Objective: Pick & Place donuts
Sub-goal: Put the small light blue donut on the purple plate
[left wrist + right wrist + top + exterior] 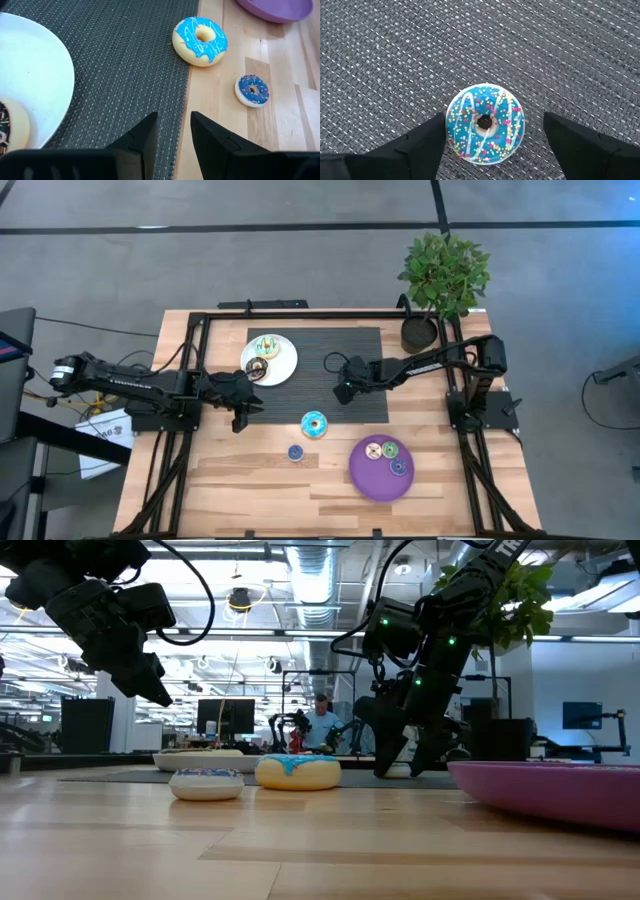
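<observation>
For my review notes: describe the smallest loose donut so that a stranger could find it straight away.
In the high view, find the purple plate and look to its left in the picture, on the bare wood below the dark mat. The small donut lies there alone. It has dark blue sprinkled icing and is clearly smaller than the light-blue drizzled donut at the mat's edge.

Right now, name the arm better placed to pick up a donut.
Right. The right gripper hangs open over the mat with a sprinkled teal donut between its fingers. The left gripper is empty, with the blue-iced donut farther off at the mat's edge.
</observation>
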`<control>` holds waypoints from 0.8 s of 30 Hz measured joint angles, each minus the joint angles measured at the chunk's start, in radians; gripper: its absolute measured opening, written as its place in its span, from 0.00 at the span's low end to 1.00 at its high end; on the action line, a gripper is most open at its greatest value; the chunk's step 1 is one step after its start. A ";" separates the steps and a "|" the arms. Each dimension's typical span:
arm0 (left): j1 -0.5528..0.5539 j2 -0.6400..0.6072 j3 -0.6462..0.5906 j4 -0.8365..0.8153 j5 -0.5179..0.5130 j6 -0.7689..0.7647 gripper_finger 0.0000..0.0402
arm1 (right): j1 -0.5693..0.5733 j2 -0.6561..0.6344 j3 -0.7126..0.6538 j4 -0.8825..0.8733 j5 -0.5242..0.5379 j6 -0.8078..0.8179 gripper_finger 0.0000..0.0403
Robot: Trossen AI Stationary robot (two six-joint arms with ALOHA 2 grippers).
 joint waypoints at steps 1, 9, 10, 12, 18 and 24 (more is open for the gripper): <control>0.000 0.000 0.000 0.000 0.000 0.000 0.27 | 0.002 -0.003 -0.001 0.001 0.004 0.000 0.79; 0.000 0.000 0.000 0.000 0.000 -0.009 0.27 | 0.006 -0.003 -0.003 0.005 0.016 -0.006 0.78; 0.000 0.000 0.000 0.000 0.000 -0.009 0.27 | 0.006 -0.003 -0.003 0.005 0.016 -0.006 0.77; 0.000 0.000 0.000 0.000 0.000 -0.010 0.27 | 0.006 -0.003 -0.003 0.004 0.019 -0.006 0.75; 0.000 0.000 0.000 0.000 0.000 -0.010 0.27 | 0.006 -0.003 -0.003 0.010 0.018 -0.007 0.66; 0.000 0.000 0.000 0.000 0.000 -0.007 0.27 | 0.006 -0.003 -0.003 0.006 0.019 -0.007 0.58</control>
